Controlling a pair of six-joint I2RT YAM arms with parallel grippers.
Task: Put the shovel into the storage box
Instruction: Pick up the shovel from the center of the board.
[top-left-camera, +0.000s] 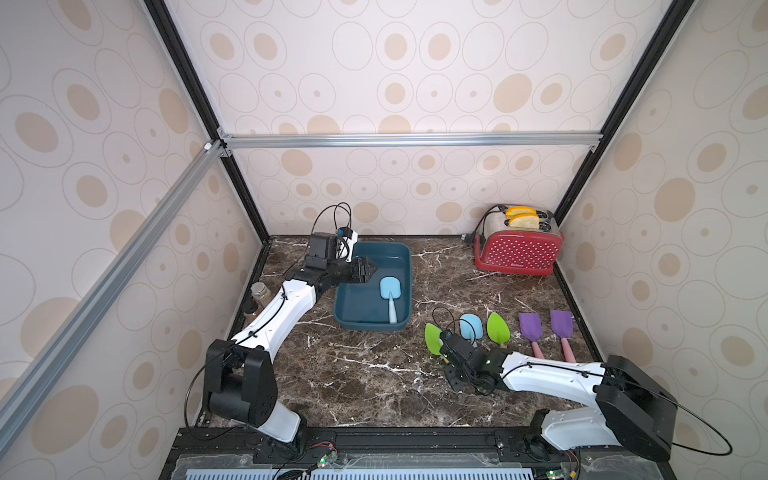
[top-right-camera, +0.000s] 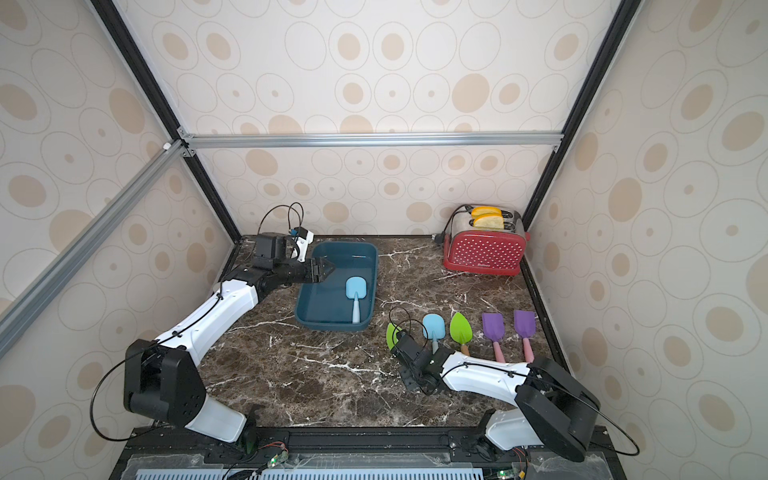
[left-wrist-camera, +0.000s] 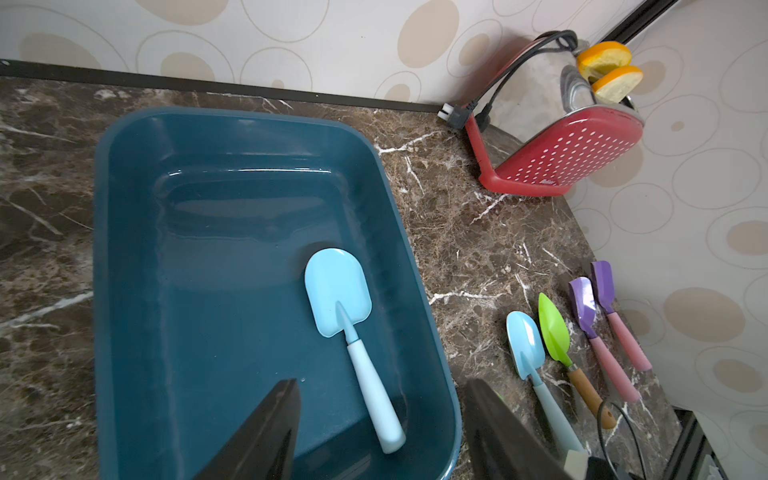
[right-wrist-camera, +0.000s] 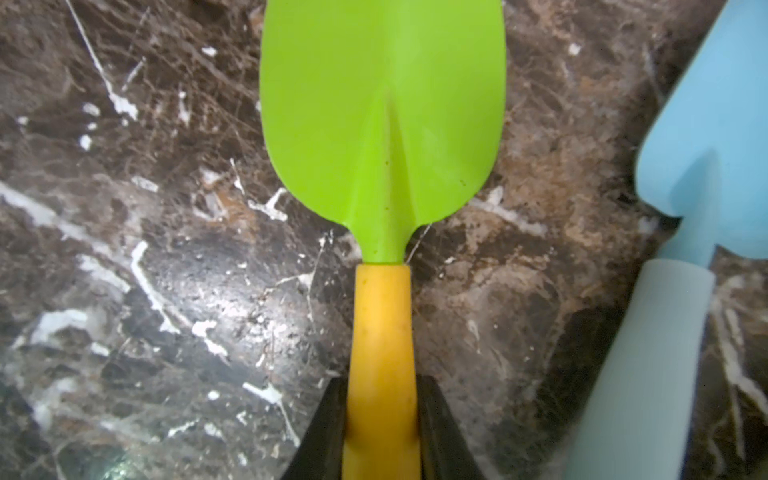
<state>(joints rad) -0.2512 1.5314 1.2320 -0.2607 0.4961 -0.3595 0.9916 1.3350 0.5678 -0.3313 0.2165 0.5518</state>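
Right jaws had closed on the green shovel (right-wrist-camera: 382, 124) at its yellow handle, low on the table (right-wrist-camera: 145, 249); lifting carelessly could knock the pale-blue shovel (right-wrist-camera: 706, 124) just beside. Farther back, the left jaws hung open and empty over the storage box (top-left-camera: 361, 299), perhaps crowding the drop.

In both top views we look steeply down from high over the front edge onto the whole table (top-left-camera: 374, 374) (top-right-camera: 311, 374), facing the back wall (top-left-camera: 415, 187). From the left wrist we look down, close, into the storage box (left-wrist-camera: 208, 332), with the toaster (left-wrist-camera: 573, 158) and the row of shovels (left-wrist-camera: 552, 328) farther off, all shared with the top views. From the right wrist we sit very near a green shovel (right-wrist-camera: 382, 124), a blue shovel (right-wrist-camera: 715, 145) beside it.
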